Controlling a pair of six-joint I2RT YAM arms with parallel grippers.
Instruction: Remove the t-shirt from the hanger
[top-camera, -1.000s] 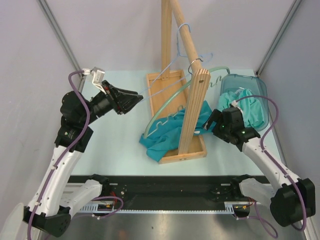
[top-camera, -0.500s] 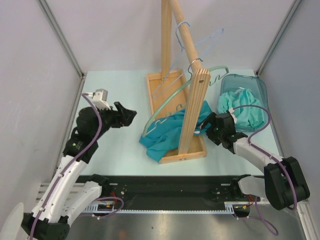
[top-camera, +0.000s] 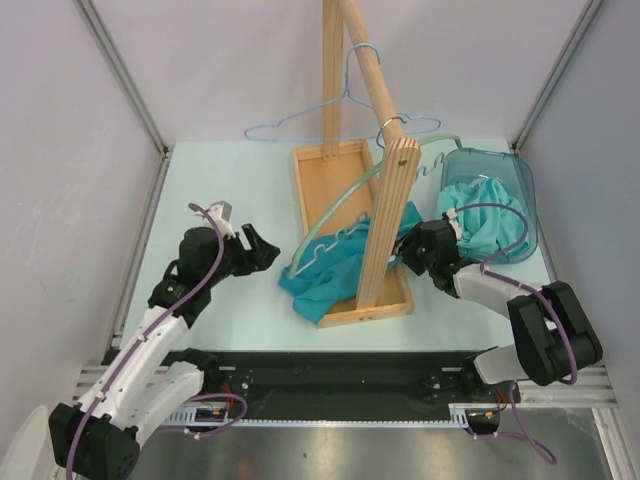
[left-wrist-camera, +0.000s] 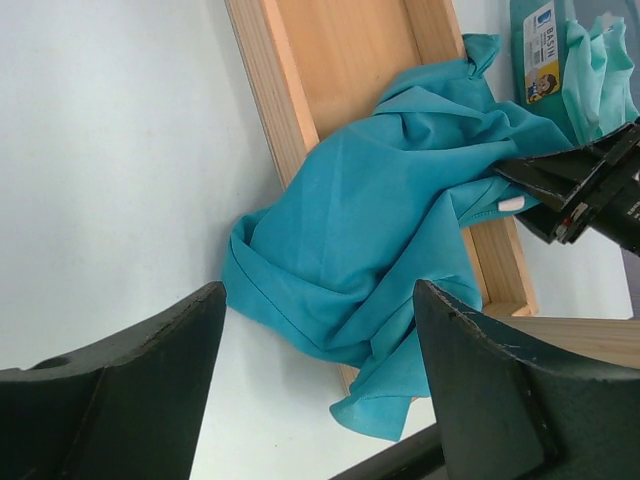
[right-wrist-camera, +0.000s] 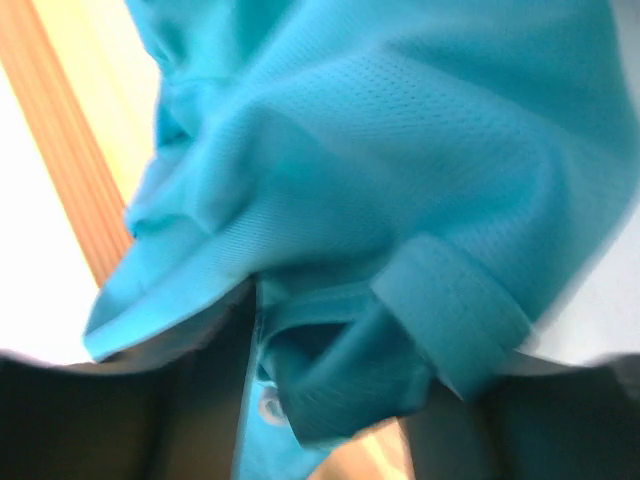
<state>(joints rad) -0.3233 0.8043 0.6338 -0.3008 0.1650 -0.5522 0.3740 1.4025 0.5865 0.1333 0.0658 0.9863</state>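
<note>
Teal t-shirt (top-camera: 330, 272) crumpled on a wooden tray (top-camera: 322, 180), apparently not yet free of the green hanger (top-camera: 345, 197). The left claw (top-camera: 262, 248) hovers released; the right claw (top-camera: 403, 252) straddles its right edge, grip unclear.

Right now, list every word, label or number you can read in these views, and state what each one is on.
"BASIN" (last letter unsure): printed along a sticker on the blue plastic bin, seen in the left wrist view.
Smaller print lower on that sticker: too small to read.
Top and right wrist views: no readable text.
</note>
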